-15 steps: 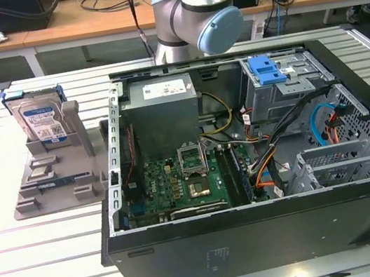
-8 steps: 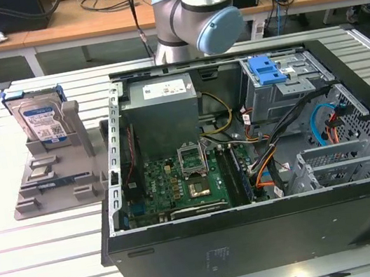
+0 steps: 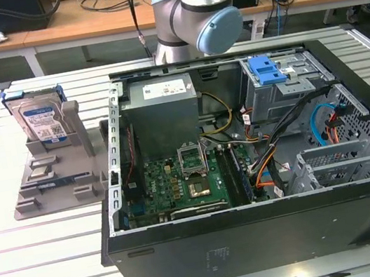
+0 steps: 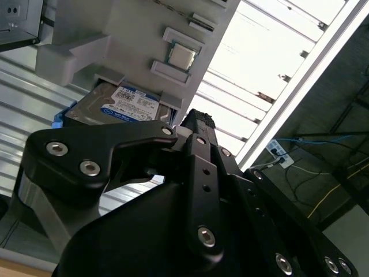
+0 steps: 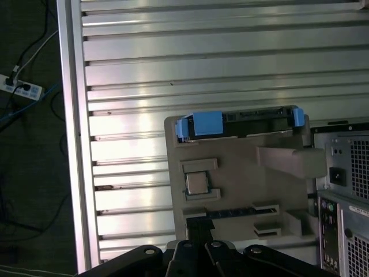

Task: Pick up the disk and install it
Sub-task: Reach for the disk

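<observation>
The gripper [image 4: 199, 122] is closed; it holds nothing and hangs above the grey holder [image 3: 56, 175], well apart from the disk [image 3: 39, 117]. I judge this to be the approach before the pick-up, with nothing grasped and nothing installed.

The disk stands upright in a slot at the back of the holder, in the upper left of the exterior view, beside the open computer case [image 3: 259, 240] on the slatted table [image 3: 44, 276]. A grasp here would, I think, call for lining up over the disk's free upper edge and coming down clear of the holder's walls.

The disk is a flat silver metal rectangle with a white-and-blue label on its face. A blue plastic carrier runs round its edges.
</observation>
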`<action>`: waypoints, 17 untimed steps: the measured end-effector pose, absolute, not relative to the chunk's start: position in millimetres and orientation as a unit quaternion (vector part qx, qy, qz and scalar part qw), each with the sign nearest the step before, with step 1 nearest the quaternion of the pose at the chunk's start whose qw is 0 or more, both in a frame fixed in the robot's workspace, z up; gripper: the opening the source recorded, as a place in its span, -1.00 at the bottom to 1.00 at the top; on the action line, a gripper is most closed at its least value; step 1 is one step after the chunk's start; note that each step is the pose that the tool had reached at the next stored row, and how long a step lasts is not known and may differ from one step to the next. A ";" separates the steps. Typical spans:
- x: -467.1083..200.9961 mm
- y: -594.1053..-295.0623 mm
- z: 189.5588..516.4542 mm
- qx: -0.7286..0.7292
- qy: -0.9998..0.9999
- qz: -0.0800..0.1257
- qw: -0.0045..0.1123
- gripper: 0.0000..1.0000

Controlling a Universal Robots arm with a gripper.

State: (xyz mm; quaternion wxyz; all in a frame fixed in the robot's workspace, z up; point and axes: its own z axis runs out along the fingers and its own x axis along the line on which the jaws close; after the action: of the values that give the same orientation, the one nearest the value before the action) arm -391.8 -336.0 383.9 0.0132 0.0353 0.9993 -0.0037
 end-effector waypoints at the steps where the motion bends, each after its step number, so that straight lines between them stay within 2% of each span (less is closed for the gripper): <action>1: -391.8 -335.8 383.7 0.035 0.999 -0.004 0.013 -0.79; 17: -391.9 -334.3 380.0 0.035 0.999 -0.004 0.013 -0.79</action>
State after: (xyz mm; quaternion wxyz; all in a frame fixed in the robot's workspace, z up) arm -391.9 -334.3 380.0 0.0132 0.0353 0.9993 -0.0037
